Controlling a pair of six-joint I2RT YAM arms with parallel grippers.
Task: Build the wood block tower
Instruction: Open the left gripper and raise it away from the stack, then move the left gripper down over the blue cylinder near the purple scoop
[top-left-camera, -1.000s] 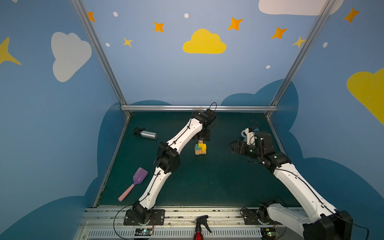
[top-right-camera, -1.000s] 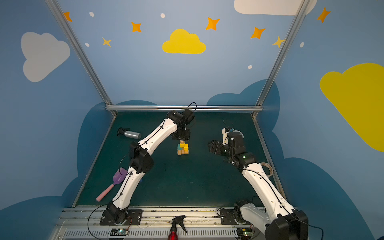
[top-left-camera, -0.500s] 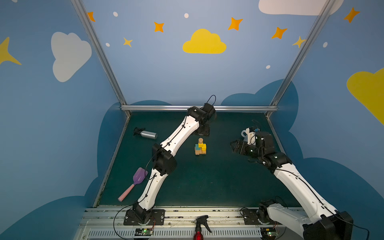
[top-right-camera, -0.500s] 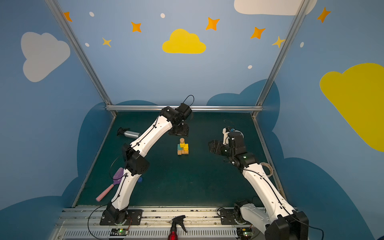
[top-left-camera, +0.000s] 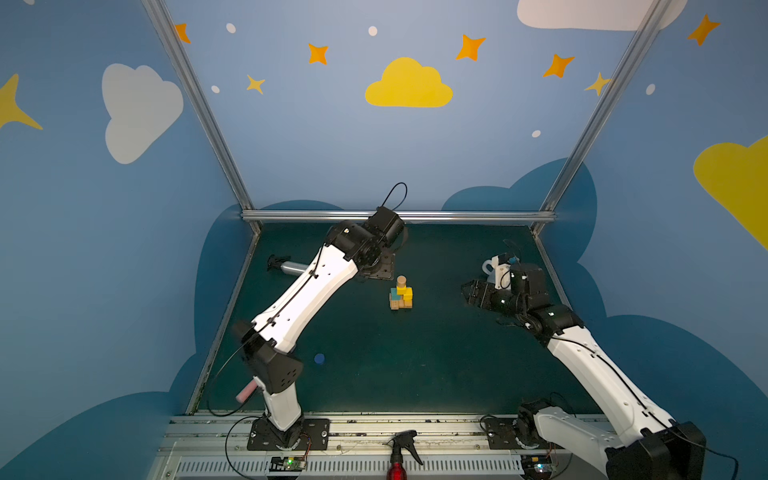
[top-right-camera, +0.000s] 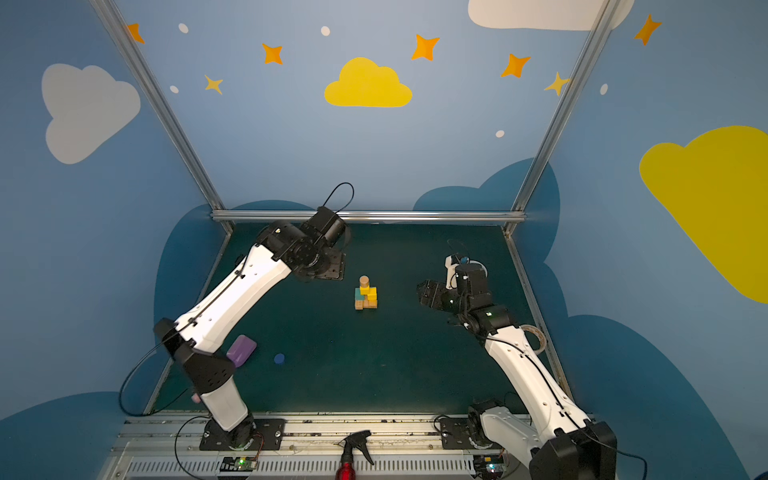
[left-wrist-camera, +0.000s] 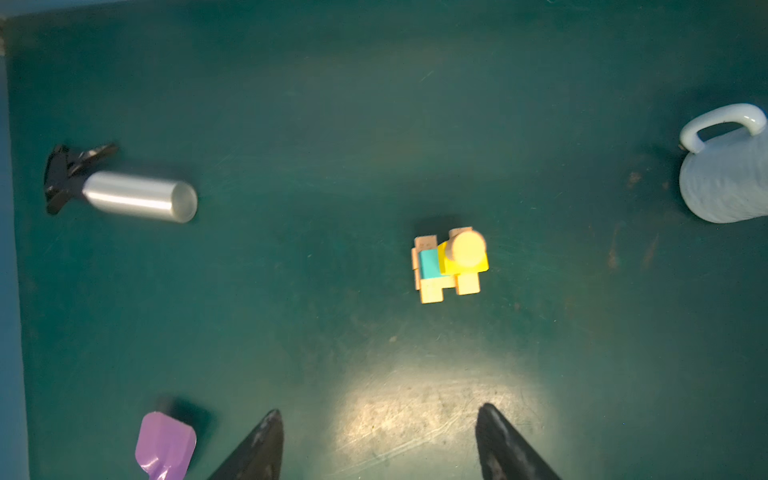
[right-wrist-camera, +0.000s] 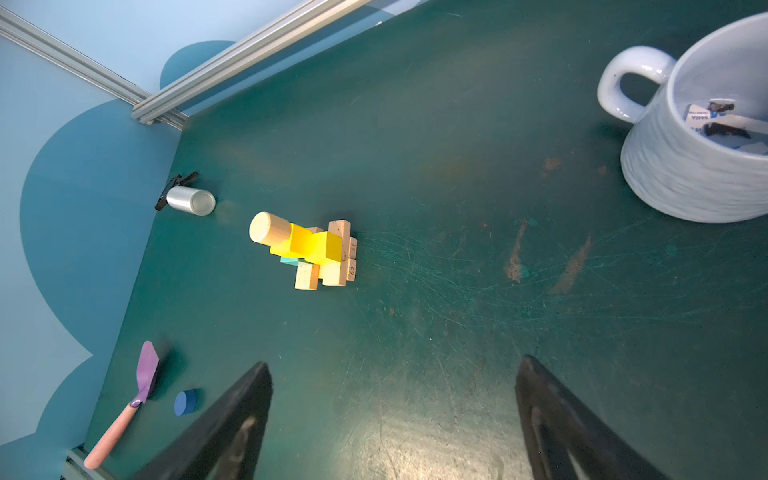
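My left gripper (left-wrist-camera: 379, 409) hangs open and empty, my right gripper (right-wrist-camera: 394, 360) likewise. Ahead of both stands the tower (top-left-camera: 401, 296): crossed tan planks (left-wrist-camera: 430, 291), a teal cube (left-wrist-camera: 428, 264) and yellow cubes (right-wrist-camera: 320, 247), then a tan cylinder (left-wrist-camera: 467, 248) on top, seemingly a bit off-centre. The blue cylinder (right-wrist-camera: 185, 402) lies well apart from it.

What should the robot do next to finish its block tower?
Probably move the left claw over to the blue cylinder and lower it around that block. The claw is open and empty. The tower has the tan cylinder on top, and the blue cylinder lies alone on the table, on the left arm's side, so it looks like the piece that has yet to go on.
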